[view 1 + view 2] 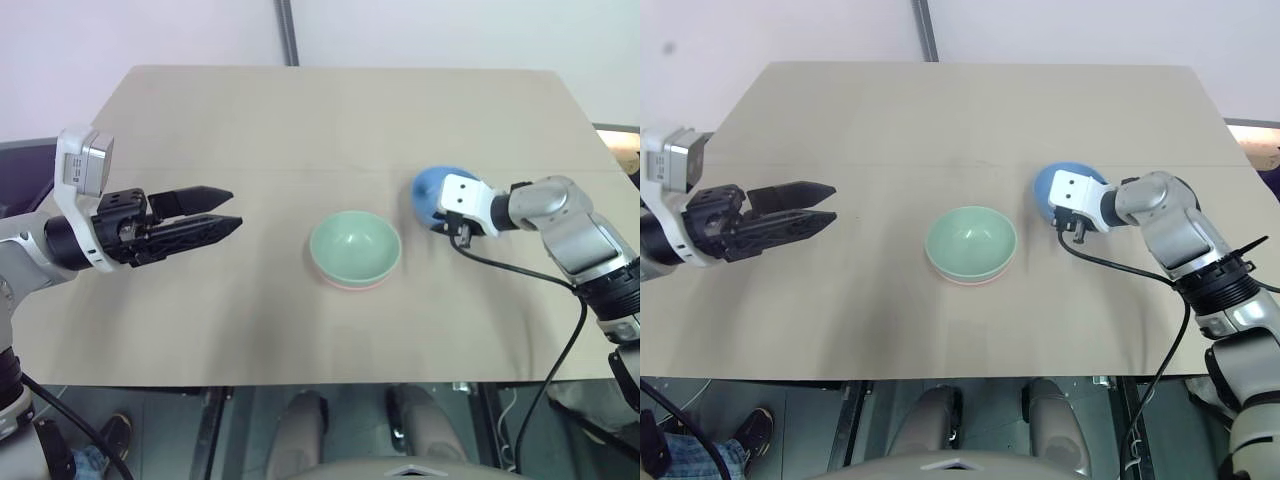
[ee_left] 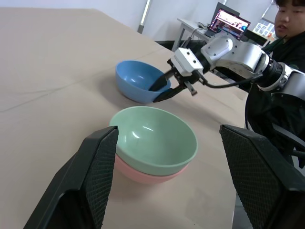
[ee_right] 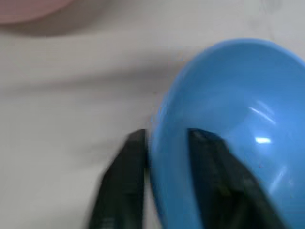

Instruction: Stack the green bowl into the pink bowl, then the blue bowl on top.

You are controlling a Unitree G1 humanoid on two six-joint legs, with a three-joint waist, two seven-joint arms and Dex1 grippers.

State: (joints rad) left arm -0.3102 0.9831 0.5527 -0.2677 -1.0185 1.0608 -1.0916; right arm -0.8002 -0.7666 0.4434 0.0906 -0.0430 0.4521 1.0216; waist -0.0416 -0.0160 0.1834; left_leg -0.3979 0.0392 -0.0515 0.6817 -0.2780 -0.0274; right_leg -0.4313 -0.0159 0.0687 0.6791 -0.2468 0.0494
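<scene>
The green bowl [image 1: 355, 245] sits nested inside the pink bowl [image 2: 143, 174] at the middle of the table; only a pink strip shows under its rim. To their right the blue bowl [image 1: 428, 185] rests on the table. My right gripper [image 3: 164, 133] is open around the blue bowl's near rim, one finger inside and one outside. My left gripper [image 1: 235, 209] hovers open and level well to the left of the stacked pair, pointing toward them with nothing between its fingers.
The tan table [image 1: 300, 120] has bare room behind and in front of the bowls. A metal pole [image 1: 287, 30] rises at its far edge. A person [image 2: 290, 19] sits beyond the right side, beside a laptop [image 2: 229, 21].
</scene>
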